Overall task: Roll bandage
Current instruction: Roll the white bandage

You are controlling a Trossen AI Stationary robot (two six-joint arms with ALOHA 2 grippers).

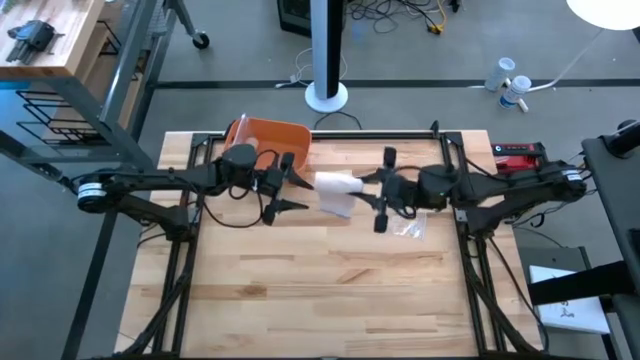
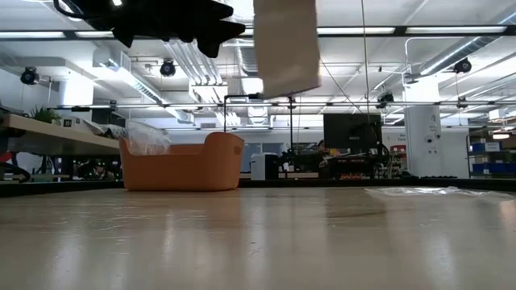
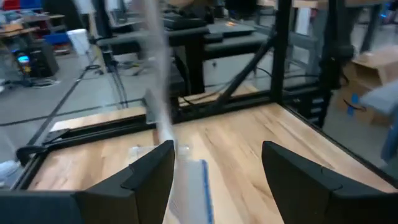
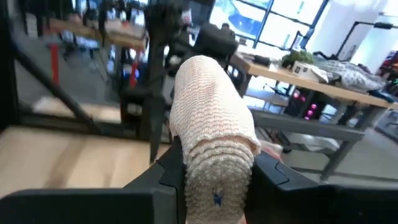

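From above, both arms met over the far half of the wooden table (image 1: 330, 280). The right gripper (image 1: 372, 190) pinched one end of the white bandage (image 1: 337, 192), which hung in the air between the two arms. The left gripper (image 1: 292, 187) sat just beside the bandage's other side, its two fingers spread wide, with nothing in them. An orange basket (image 1: 268, 135) stood at the far edge, behind the left arm. A small clear wrapper (image 1: 409, 228) lay on the wood under the right arm.

From table height, the bandage (image 2: 285, 44) hung high above the table, not touching it. The basket (image 2: 184, 164) stood far back on the left, and the wrapper (image 2: 427, 191) lay flat on the right.

From the left wrist, the two dark fingers (image 3: 148, 171) stood far apart. A blurry pale strip (image 3: 160, 99) ran down close to one finger; I could not tell if it touched.

From the right wrist, the fingers (image 4: 177, 163) squeezed the bandage (image 4: 212, 140) from both sides. It was a thick, knitted roll, standing up out of the gripper.
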